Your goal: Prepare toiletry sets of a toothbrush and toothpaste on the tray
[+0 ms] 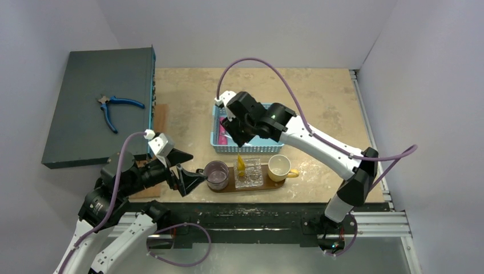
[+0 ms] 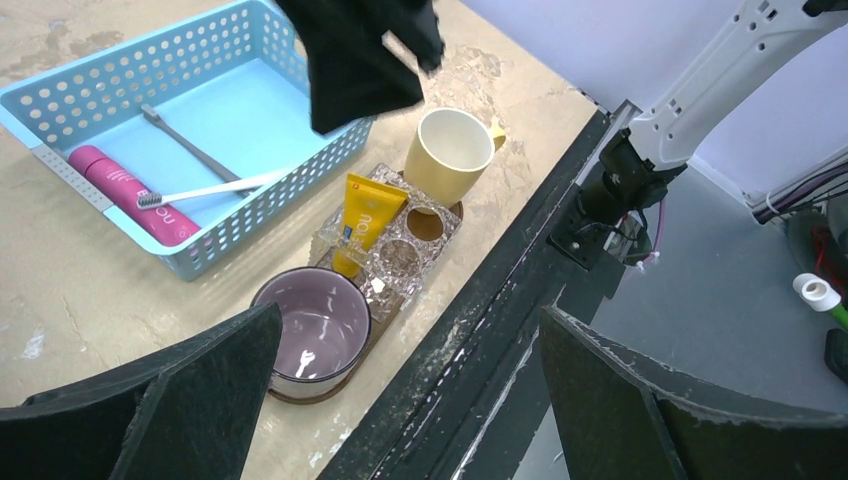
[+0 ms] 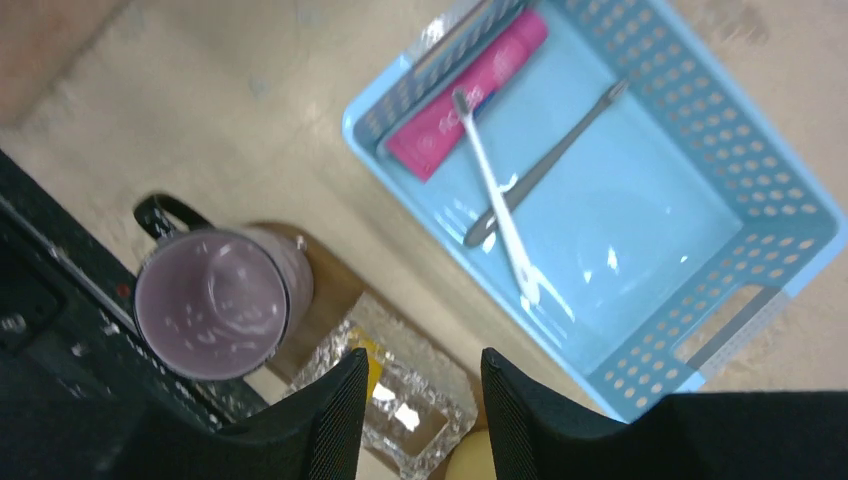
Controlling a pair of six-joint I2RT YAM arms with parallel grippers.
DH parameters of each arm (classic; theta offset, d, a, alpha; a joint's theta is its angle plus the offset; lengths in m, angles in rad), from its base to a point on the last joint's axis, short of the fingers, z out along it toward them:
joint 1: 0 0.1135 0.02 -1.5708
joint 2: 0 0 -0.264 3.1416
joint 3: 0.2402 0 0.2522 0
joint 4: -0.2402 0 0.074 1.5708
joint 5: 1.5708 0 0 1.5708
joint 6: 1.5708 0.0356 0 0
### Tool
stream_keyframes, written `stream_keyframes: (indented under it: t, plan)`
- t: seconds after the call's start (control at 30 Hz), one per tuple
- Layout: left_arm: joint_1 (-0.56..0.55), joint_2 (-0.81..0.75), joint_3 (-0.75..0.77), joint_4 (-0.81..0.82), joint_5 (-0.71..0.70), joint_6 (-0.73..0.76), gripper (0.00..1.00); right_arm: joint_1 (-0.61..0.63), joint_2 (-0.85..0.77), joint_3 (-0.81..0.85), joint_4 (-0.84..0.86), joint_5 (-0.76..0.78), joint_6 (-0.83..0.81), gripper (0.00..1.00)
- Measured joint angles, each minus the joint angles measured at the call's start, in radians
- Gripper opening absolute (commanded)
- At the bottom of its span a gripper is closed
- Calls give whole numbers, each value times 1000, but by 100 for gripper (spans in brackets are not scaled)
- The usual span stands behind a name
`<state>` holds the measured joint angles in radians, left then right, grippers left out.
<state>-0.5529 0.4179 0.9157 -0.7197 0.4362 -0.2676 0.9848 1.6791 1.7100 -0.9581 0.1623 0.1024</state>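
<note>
The dark brown tray lies at the near edge. It carries a purple mug, a clear glass holder and a yellow cup. The yellow toothpaste tube stands in the holder. The pink tube and the pale toothbrush lie in the blue basket, the brush across a grey toothbrush. My right gripper hovers open and empty above the basket's near-left part. My left gripper is open and empty, just left of the mug.
Blue-handled pliers lie on a dark panel at the far left. A lighter wooden board lies beside it. The table's black front rail runs close by the tray.
</note>
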Motion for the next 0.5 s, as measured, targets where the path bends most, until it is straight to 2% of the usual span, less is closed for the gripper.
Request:
stream_keyframes:
  t: [0.27,0.5]
  plan:
    - [0,22,-13,-3,-10,1,100,-66,-14,47,195,3,15,53]
    - [0,27,-14,-3,-25,1,100,-151,71,58,314,-8,83,55]
